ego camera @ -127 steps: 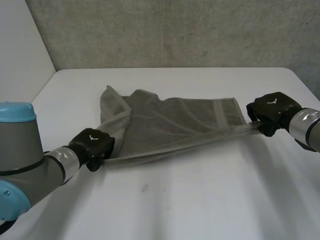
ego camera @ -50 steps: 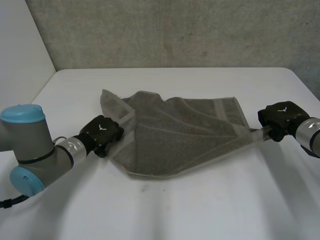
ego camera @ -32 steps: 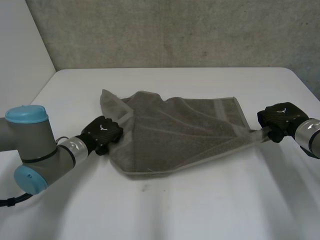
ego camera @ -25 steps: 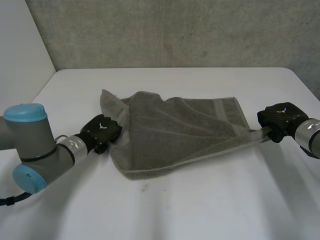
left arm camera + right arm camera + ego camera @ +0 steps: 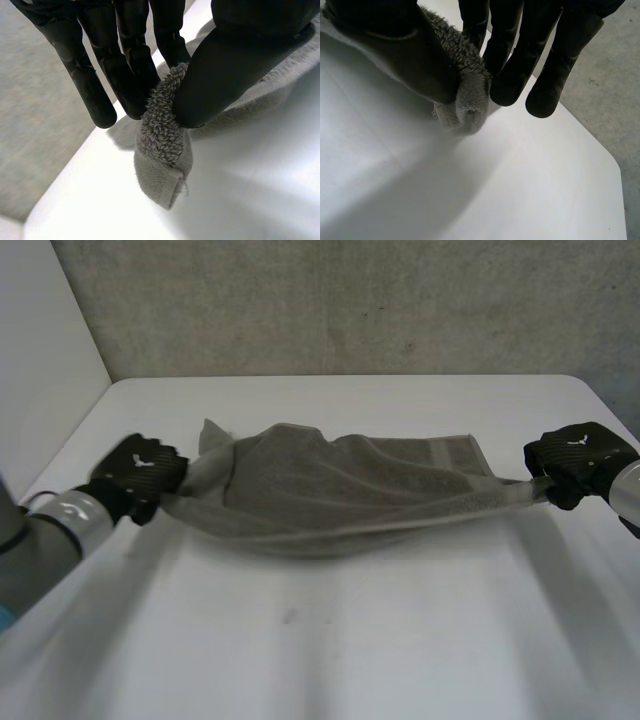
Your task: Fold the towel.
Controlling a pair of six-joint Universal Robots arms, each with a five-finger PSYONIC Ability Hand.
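Between left hand [image 5: 138,472] and right hand [image 5: 580,462], the pinched towel [image 5: 330,490] sags.

The white table [image 5: 350,660] fills the lower two thirds of the head view. A grey towel [image 5: 340,490] stretches across the middle of the frame, and its sagging underside seems to rest on the table, though contact is hard to judge. A small dark mark [image 5: 290,617] sits on the bare surface, lower centre-left.

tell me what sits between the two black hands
In the head view, the grey terry towel spans the stretch: the left hand pinches one end, the right hand the other, and its middle sags toward the white table.
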